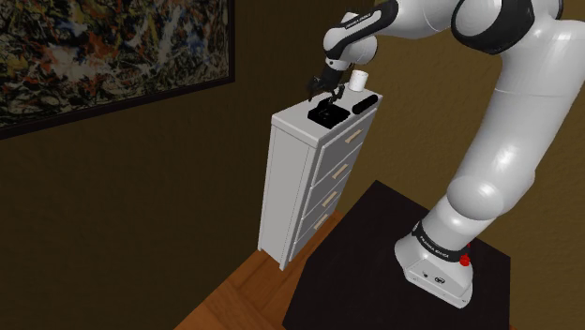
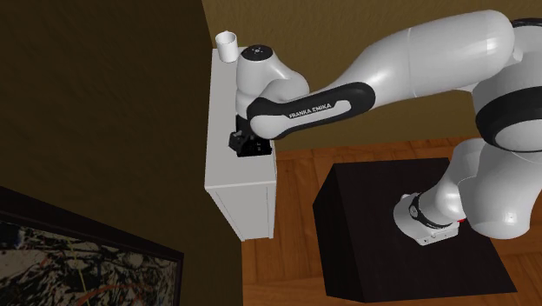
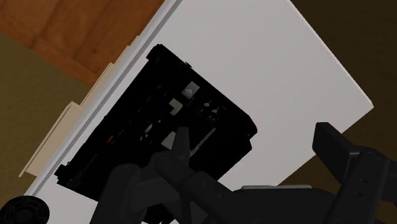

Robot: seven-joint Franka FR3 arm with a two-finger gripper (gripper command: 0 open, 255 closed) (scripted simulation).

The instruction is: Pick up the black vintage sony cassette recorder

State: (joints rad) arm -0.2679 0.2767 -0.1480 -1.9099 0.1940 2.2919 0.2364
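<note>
- Cassette recorder: black, lying flat on the white dresser top, near the drawer-side edge.
- Gripper: fingers spread, nothing held (no contact evident).
- Relation in the shoulder view: the recorder sits at six o'clock from the gripper, close beneath it, with one finger over the recorder and one over bare top.

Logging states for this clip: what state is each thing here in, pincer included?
pincer: open, over the cassette recorder, holding nothing
cassette recorder: lying flat on the dresser top, not gripped
cup: upright
dresser drawers: all shut
</note>
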